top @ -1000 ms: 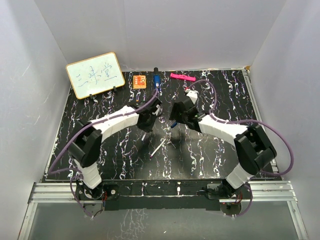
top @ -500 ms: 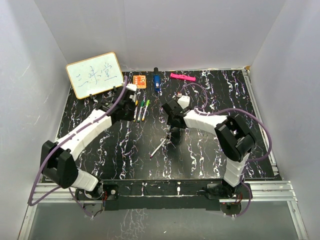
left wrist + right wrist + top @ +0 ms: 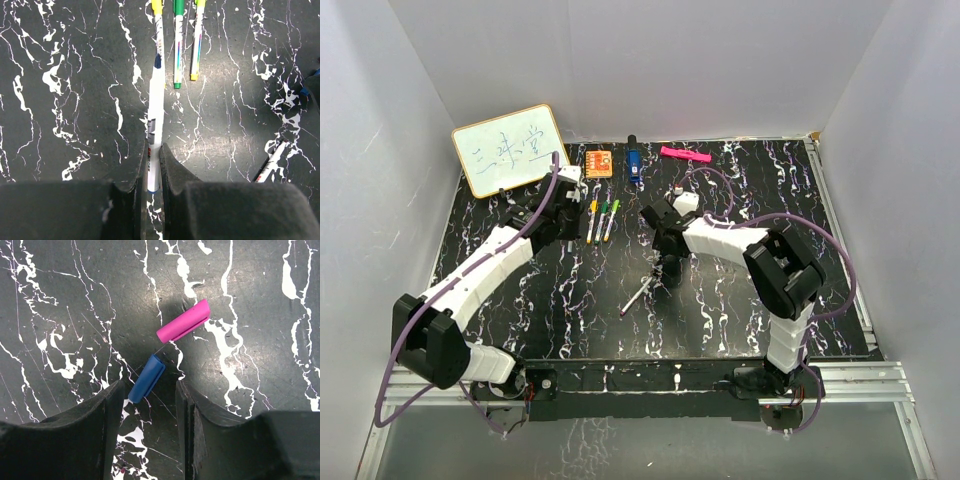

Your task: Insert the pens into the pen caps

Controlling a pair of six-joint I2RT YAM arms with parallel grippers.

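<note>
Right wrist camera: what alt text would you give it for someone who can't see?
The robot's right claw is open around a small blue pen cap, which lies tilted between its two black fingers. A pink pen cap lies just beyond it, on a black table veined with white.

Bright, diffuse overhead light washes the white walls (image 3: 670, 60) evenly. Both wrist views are sharp on the marbled tabletop (image 3: 75, 125); a soft shadow pools around the pink cap (image 3: 183, 320).
</note>
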